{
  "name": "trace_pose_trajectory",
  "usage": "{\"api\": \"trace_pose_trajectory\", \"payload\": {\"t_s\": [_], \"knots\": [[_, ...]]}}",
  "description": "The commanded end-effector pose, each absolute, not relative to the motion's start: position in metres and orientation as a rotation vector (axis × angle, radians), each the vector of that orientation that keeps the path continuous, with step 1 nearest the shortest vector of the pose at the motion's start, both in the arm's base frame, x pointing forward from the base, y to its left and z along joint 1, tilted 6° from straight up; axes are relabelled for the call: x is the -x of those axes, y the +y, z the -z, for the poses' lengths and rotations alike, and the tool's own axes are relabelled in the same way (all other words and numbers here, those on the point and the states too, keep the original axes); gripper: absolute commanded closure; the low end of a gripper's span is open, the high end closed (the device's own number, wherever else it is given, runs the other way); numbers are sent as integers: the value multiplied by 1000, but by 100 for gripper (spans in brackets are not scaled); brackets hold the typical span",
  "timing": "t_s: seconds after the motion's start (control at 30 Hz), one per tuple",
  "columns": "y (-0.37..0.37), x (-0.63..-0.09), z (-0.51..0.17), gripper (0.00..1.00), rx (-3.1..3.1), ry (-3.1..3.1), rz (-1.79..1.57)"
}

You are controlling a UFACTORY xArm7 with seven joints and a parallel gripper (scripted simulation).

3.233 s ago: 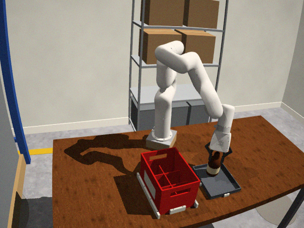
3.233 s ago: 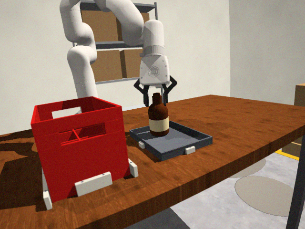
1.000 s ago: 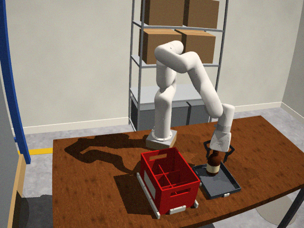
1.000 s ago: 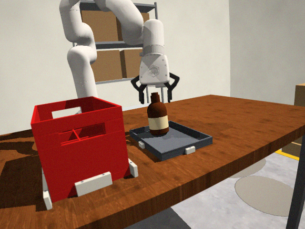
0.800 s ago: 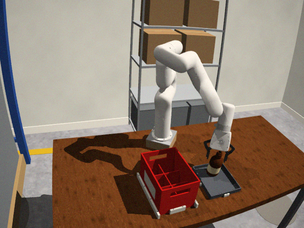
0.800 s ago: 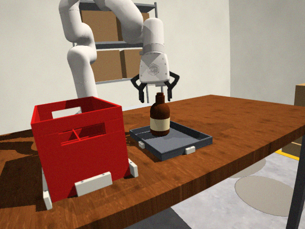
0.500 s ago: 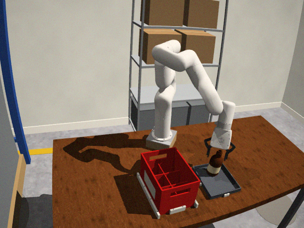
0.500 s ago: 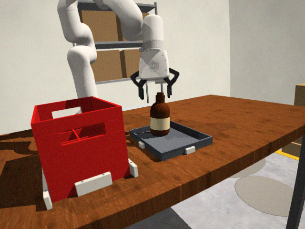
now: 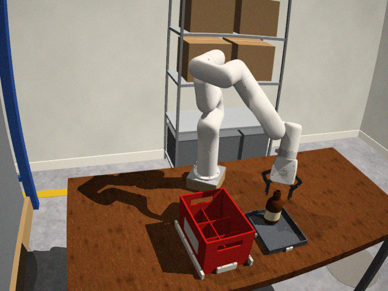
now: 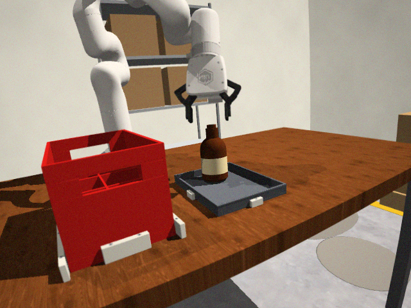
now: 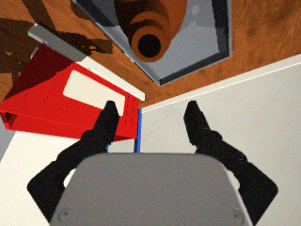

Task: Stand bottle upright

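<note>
My pincer [image 9: 278,194] [image 10: 208,120] [image 11: 150,108] is wide open and empty; I should rise straight up, slowly, keeping both fingers off the upright bottle [image 9: 273,208] [image 10: 214,154] [image 11: 136,19].

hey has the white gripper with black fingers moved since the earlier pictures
Yes, the white gripper with black fingers rose, away from the dark grey rectangular tray.
</note>
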State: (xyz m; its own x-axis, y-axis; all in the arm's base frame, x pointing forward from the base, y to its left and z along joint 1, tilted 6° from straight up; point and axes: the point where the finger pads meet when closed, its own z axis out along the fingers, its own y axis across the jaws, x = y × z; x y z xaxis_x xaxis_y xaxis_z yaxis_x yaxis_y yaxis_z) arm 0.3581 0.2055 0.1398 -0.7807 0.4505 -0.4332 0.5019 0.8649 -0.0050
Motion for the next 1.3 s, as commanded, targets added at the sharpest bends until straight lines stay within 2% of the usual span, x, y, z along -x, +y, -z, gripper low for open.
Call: {"api": "trace_pose_trajectory", "payload": {"t_s": [0.0,1.23,1.27], "knots": [[207,-358,-154,0,-702,2611,163],[209,-354,-194,0,-702,2611,163],[209,-354,-194,100,-702,2611,163]]}}
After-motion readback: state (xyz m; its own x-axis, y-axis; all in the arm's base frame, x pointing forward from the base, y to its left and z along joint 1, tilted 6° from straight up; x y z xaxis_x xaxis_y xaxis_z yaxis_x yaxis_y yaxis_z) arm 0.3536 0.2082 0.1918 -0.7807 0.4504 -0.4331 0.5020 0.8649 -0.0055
